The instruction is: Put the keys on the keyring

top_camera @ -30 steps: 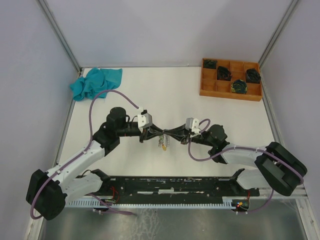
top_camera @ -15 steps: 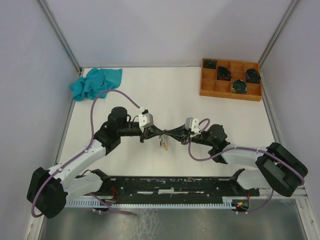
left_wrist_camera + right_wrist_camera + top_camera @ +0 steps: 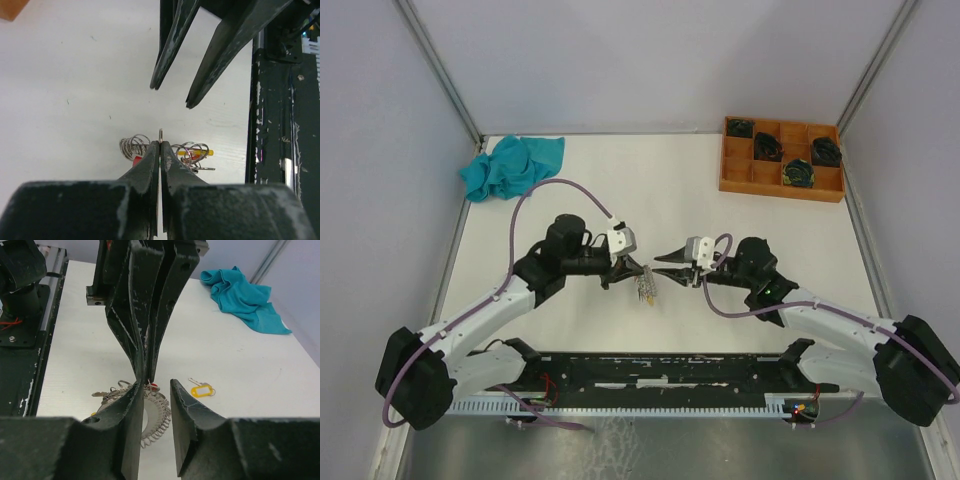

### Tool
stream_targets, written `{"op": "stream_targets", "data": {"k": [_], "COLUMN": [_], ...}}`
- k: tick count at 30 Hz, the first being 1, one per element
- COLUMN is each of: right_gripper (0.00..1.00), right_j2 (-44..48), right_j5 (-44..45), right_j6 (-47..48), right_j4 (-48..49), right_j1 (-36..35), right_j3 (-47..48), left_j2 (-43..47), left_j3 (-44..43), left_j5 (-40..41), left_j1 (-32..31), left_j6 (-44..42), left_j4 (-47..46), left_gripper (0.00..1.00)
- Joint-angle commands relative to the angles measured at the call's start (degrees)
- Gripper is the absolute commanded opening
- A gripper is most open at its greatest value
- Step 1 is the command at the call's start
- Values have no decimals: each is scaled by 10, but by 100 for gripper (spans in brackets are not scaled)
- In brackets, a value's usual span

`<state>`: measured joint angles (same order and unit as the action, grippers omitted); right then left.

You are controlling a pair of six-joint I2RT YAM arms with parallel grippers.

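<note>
Fingertips of the left end effector (image 3: 640, 267) are pressed together on a thin metal sliver (image 3: 160, 133); whether it is a key or part of the ring, I cannot tell. The sliver stands edge-on and points straight at the right end effector (image 3: 663, 261), which faces it just beside, fingers spread. The keyring (image 3: 153, 416) hangs from the left end effector's tips, with a yellow-tagged key (image 3: 201, 390) near it. Beyond the tips there is free room; the dark rail (image 3: 720, 370) lies toward the bases.
</note>
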<state>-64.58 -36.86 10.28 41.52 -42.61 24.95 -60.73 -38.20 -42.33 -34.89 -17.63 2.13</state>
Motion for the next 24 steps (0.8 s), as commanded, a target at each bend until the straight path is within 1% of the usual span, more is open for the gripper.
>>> {"op": "stream_targets", "data": {"k": [1, 3, 6, 13, 24], "right_gripper": [38, 39, 39, 40, 38], "right_j2": [41, 42, 25, -37, -76], "right_j5": [14, 12, -3, -42, -17], "right_j6": [103, 126, 138, 125, 100], "right_j4": [-222, -274, -299, -262, -170], "right_j1": [2, 2, 2, 2, 2], "right_j3": [59, 78, 96, 114, 106], "left_j2": [-9, -15, -26, -42, -62], "left_j3": [-44, -52, -66, -87, -107], "left_j5": [51, 59, 62, 87, 82], "left_j1": [-15, -20, -24, -34, -41], "left_j6": [-38, -39, -32, -25, -14], "left_j4": [46, 59, 74, 104, 129], "left_gripper": [3, 3, 3, 3, 3]}}
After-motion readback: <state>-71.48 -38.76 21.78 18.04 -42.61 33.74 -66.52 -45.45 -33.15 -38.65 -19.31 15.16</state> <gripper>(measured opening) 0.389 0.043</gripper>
